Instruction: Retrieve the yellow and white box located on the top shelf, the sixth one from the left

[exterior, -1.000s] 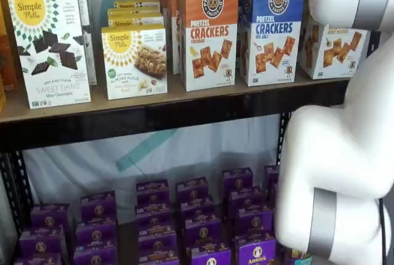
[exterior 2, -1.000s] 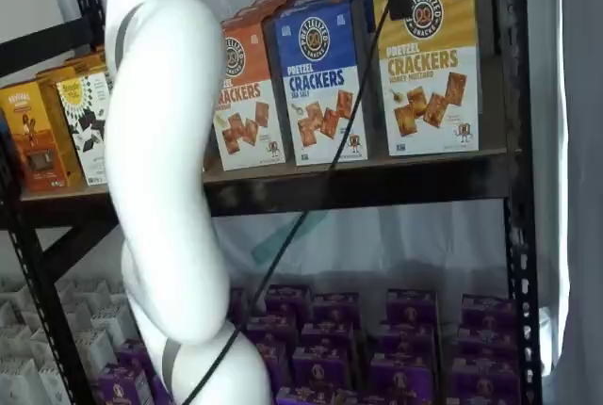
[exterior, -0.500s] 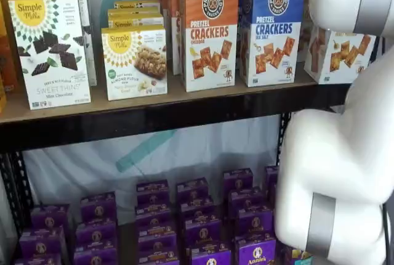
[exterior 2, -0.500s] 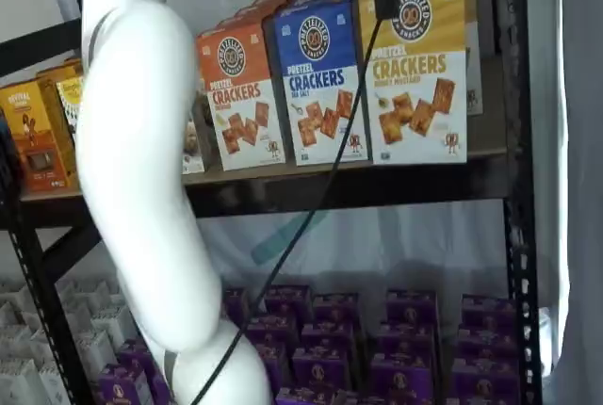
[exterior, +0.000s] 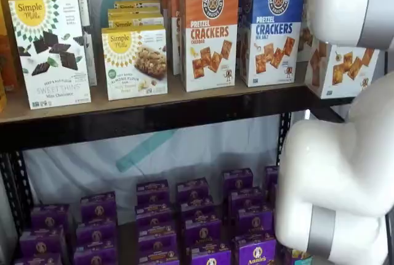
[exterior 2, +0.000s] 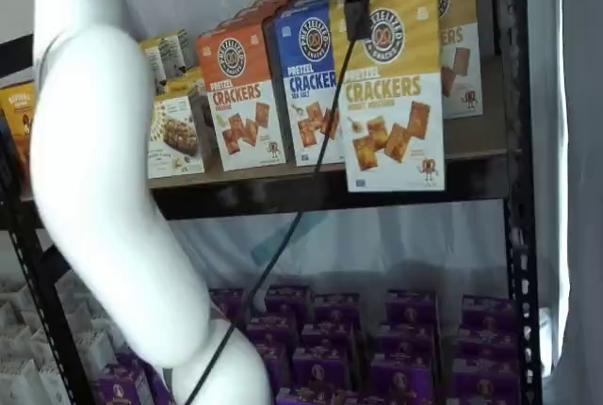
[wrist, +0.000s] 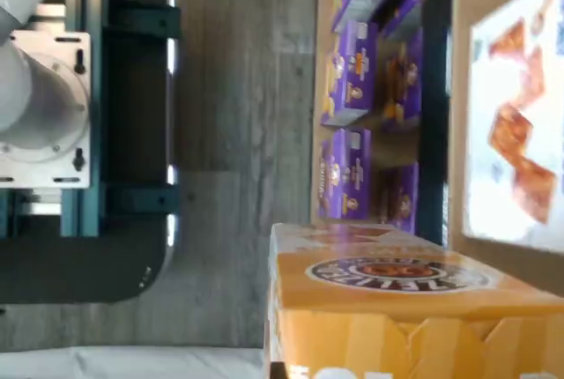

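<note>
In the wrist view, you are seeing the yellow and white box (wrist: 388, 308) right beneath the camera, its yellow top and round logo filling the corner, with purple boxes (wrist: 352, 88) far below; no fingers are showing here. In a shelf view, only the box's white lower part (exterior: 340, 68) is peeking out beside the white arm (exterior: 345, 172), already past the top shelf (exterior: 154, 117) edge, further than half a second ago. In a shelf view, the hand (exterior 2: 356, 0) is clenching the box's (exterior 2: 394, 94) upper edge, and the box is hanging tilted clear of the board, so extraction looks nearly done.
</note>
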Motion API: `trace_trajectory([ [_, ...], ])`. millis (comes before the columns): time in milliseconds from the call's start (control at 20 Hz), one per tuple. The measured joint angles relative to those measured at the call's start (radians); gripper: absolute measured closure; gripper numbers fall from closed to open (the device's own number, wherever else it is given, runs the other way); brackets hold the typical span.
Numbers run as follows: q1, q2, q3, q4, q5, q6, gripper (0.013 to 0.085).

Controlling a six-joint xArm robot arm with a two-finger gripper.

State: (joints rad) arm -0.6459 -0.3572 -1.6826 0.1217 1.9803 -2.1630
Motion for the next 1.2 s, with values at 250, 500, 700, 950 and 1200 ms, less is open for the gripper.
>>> trace_trajectory([
  [250, 0.06, -0.074, 0.09, -0.014, 0.017, 0.054, 0.041],
  [500, 0.113, -0.114, 0.142, -0.024, 0.038, 0.102, 0.041],
  [700, 0.139, -0.133, 0.163, -0.006, 0.058, 0.138, 0.041],
  [950, 0.187, -0.188, 0.229, 0.026, 0.035, 0.199, 0.041],
  [1200, 0.231, -0.239, 0.287, 0.042, 0.003, 0.249, 0.041],
])
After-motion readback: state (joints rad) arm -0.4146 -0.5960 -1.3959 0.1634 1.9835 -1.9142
